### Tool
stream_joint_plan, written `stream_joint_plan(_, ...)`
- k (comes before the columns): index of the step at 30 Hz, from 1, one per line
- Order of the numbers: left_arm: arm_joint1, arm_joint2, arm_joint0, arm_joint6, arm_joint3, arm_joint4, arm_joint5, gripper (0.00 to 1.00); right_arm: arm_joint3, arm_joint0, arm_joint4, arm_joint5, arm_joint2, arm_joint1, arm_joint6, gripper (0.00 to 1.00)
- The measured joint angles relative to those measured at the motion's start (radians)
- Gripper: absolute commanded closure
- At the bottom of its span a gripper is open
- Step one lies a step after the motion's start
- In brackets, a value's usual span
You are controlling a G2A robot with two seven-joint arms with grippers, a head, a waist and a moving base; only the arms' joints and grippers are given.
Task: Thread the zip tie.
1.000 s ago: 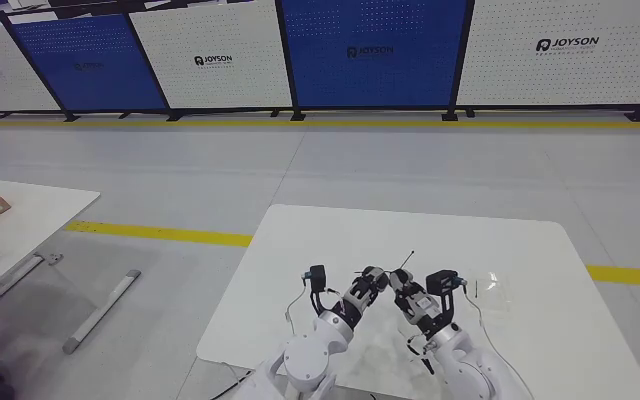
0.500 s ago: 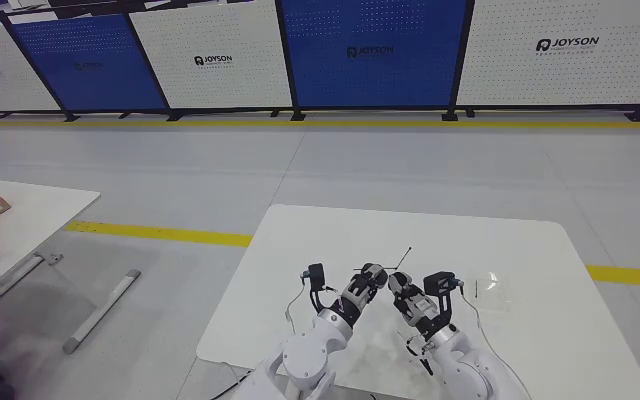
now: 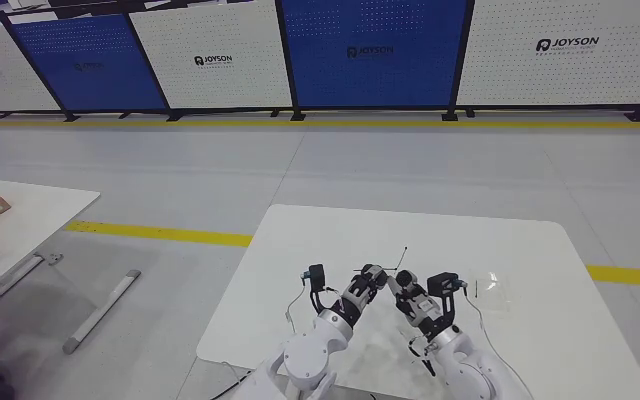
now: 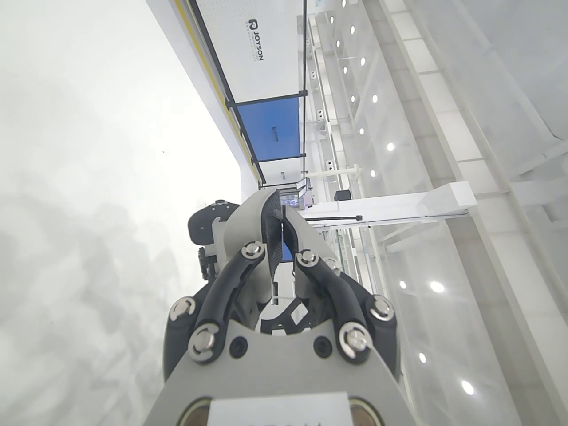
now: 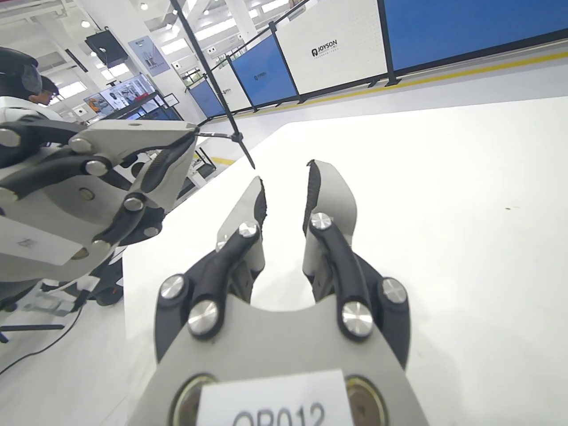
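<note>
A thin black zip tie (image 3: 402, 258) stands up above the white table (image 3: 500, 235), between the two grippers. My left gripper (image 4: 282, 214) is shut on one end of it; the strap (image 4: 337, 218) runs on past the fingertips. In the right wrist view the left gripper (image 5: 193, 135) holds the strap just short of the head (image 5: 237, 137). The long tail (image 5: 199, 53) passes through the head, rising steeply on one side and ending in a short tip (image 5: 249, 159) on the other. My right gripper (image 5: 286, 175) is open just below that tip, holding nothing.
A clear plastic piece (image 3: 492, 289) lies on the table to the right of the right arm. The table's far half (image 5: 443, 170) is bare. Blue and white partition panels (image 3: 370, 50) stand across the floor beyond the table.
The zip tie's raised end has swung a little left and stands more upright. The right gripper has shifted slightly; the left gripper has kept its hold.
</note>
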Motion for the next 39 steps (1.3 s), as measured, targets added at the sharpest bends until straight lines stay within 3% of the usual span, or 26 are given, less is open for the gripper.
stream_joint_plan(21, 0.001, 0.009, 0.002, -0.01, 0.009, 0.024, 0.004, 1.0, -0.03, 0.004, -0.002, 0.0, -0.001, 0.005, 0.003, 0.75)
stream_joint_plan(24, 0.002, 0.009, 0.004, -0.013, 0.007, 0.027, 0.003, 1.0, -0.03, 0.006, -0.001, 0.0, -0.002, 0.005, 0.005, 0.82)
stream_joint_plan(26, 0.002, 0.009, 0.005, -0.014, 0.006, 0.028, 0.003, 1.0, -0.031, 0.007, -0.001, 0.0, -0.003, 0.005, 0.005, 0.98)
stream_joint_plan(27, 0.002, 0.009, 0.005, -0.015, 0.005, 0.028, 0.003, 1.0, -0.031, 0.008, -0.002, 0.0, -0.003, 0.005, 0.005, 1.0)
stream_joint_plan(39, 0.002, 0.01, 0.004, -0.009, 0.003, 0.032, 0.005, 1.0, -0.032, 0.006, -0.009, 0.0, -0.005, 0.007, 0.004, 1.0)
